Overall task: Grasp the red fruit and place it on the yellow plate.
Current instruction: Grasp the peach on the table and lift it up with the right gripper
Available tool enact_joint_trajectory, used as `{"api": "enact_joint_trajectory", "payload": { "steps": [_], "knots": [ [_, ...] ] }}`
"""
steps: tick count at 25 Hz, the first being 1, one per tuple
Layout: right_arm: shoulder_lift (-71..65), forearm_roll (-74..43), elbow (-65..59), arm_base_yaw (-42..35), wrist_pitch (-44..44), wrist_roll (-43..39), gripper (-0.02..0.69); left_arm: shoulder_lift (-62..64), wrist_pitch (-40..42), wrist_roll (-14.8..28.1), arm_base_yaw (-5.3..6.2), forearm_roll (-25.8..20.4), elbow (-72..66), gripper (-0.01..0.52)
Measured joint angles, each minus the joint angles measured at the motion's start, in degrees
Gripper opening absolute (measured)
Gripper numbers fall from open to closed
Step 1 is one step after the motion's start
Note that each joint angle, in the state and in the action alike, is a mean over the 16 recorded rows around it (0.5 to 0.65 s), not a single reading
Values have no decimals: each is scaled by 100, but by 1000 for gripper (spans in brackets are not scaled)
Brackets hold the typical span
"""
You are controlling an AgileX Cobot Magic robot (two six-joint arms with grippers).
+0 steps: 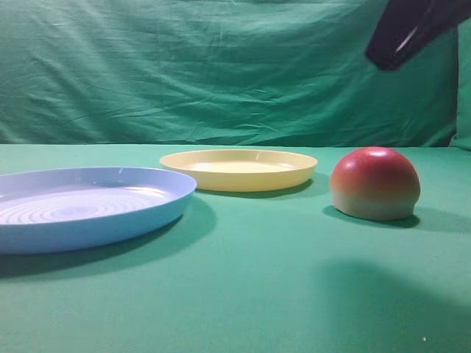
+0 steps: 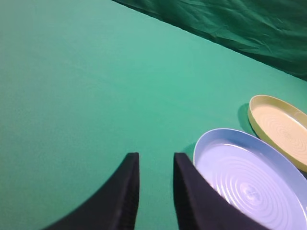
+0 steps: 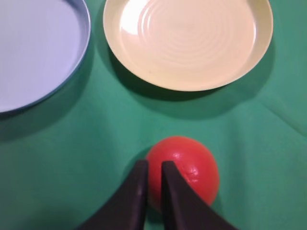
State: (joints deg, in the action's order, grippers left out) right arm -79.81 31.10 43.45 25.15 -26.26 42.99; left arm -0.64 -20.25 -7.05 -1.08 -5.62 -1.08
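Observation:
The red fruit [image 1: 375, 182] sits flat side down on the green cloth at the right, red on top and pale below. The yellow plate [image 1: 238, 169] lies empty to its left, farther back. My right gripper [image 3: 154, 163] hangs well above the red fruit [image 3: 189, 167], over its left part, and touches nothing. Its jaws stand a narrow slit apart with nothing between them. In the exterior view it is a dark shape [image 1: 401, 37] at the top right. My left gripper [image 2: 156, 155] stands open over bare cloth, beside the blue plate's rim.
A larger light blue plate [image 1: 88, 220] with concentric rings lies at the front left, close to the yellow plate [image 3: 188, 43]. Green cloth covers the table and hangs as a backdrop [image 1: 221, 66] behind it.

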Motion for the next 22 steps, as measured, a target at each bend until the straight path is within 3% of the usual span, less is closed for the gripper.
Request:
{"api": "enact_joint_trajectory", "payload": {
  "steps": [5,9,16,22],
  "knots": [
    [-260,-30,47,-41,144,-130,581,0,0,0,0,0,0,157],
    [-549,-27,53,-84,281,-247,643,0,0,0,0,0,0,157],
    [-1186,1,58,-158,472,-410,629,0,0,0,0,0,0,157],
    [-1559,30,108,-171,515,-435,520,0,0,0,0,0,0,157]
  ]
}}
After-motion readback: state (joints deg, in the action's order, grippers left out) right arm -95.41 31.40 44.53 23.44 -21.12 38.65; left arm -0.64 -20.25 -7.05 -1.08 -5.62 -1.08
